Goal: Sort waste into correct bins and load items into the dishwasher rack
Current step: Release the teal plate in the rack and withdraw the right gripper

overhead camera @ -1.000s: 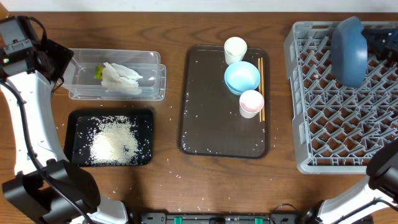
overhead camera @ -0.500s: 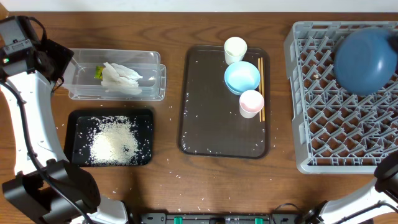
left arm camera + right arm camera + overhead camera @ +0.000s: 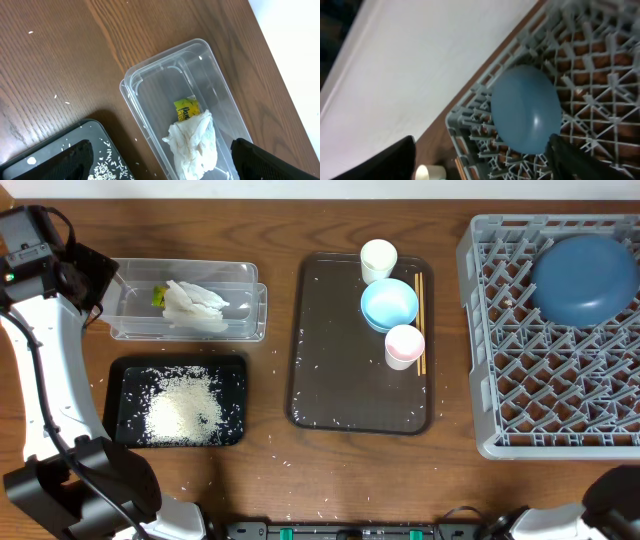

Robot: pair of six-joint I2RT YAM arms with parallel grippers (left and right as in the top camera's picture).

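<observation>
The dark-blue dish (image 3: pixel 585 278) lies on the pegs of the grey dishwasher rack (image 3: pixel 520 410), at its far side. In the right wrist view my right gripper (image 3: pixel 480 165) hangs open above the dish (image 3: pixel 525 117), apart from it. On the brown tray sit a white cup (image 3: pixel 378 258), a light-blue bowl (image 3: pixel 389 304), a pink cup (image 3: pixel 404 345) and chopsticks (image 3: pixel 420 320). Tissue (image 3: pixel 195 145) and snack wrapper (image 3: pixel 186 107) lie in the clear tub (image 3: pixel 245 310). Rice (image 3: pixel 185 408) fills the black tray (image 3: pixel 125 375). My left gripper (image 3: pixel 160 165) is open over the tub, holding nothing.
The brown serving tray (image 3: pixel 340 360) lies mid-table between the bins and the rack. Stray rice grains dot the wood around the black tray and on the brown tray. The left arm (image 3: pixel 40 350) runs down the table's left edge.
The right gripper opened and let go of the dish, which tipped from on edge to lying on the pegs. The right arm drew back to the bottom-right corner of the overhead view. The left arm has not moved.
</observation>
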